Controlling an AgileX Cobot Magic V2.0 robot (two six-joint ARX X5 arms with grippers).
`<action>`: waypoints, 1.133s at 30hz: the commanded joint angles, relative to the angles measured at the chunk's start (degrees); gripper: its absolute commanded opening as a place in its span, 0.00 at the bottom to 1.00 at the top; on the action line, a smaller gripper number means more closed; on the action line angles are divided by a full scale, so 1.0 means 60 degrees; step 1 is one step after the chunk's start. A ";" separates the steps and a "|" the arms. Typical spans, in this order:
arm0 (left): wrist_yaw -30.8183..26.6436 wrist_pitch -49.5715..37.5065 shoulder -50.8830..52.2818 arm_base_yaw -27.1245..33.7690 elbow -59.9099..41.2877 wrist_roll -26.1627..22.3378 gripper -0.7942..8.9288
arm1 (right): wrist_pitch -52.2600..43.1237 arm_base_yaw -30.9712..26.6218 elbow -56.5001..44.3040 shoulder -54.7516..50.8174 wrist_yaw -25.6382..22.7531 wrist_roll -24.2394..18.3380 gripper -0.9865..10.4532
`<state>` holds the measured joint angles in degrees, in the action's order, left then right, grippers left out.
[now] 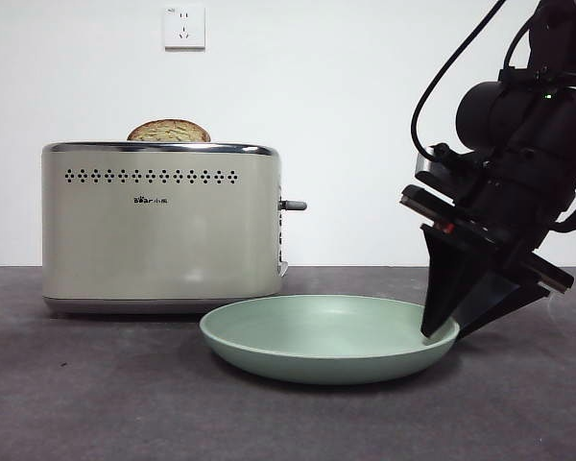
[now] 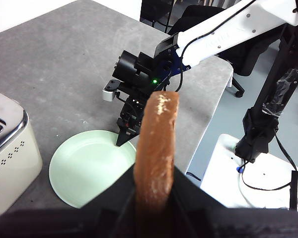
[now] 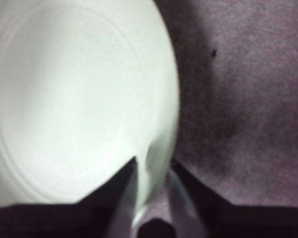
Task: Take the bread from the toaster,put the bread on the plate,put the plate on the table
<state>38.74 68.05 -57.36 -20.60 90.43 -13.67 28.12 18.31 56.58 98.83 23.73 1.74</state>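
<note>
While the left hand point(image 2: 154, 198) is gripping the bread point(image 2: 156, 148) edge-on between its closed jaws at the lower centre of the left wrist view, the right hand point(image 1: 440, 322) is sitting at the right of the front view, its jaws straddling the rim of the plate point(image 1: 317, 360) (one inside, one outside, pinching it). The plate is lying on the table point(image 1: 96, 394) at lower centre, just in front of the toaster point(image 1: 163, 230), which is standing at the left. A second slice point(image 1: 169, 131) is poking from the toaster's top.
</note>
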 commanded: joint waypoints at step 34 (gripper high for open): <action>0.0044 -0.1654 -0.4109 -0.1902 0.0022 0.0681 0.07 | 0.0911 0.1228 -0.0015 -0.5005 0.0237 0.1647 0.07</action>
<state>38.81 58.57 -81.95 -31.86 90.43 -10.00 34.09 25.54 56.71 68.77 24.97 10.74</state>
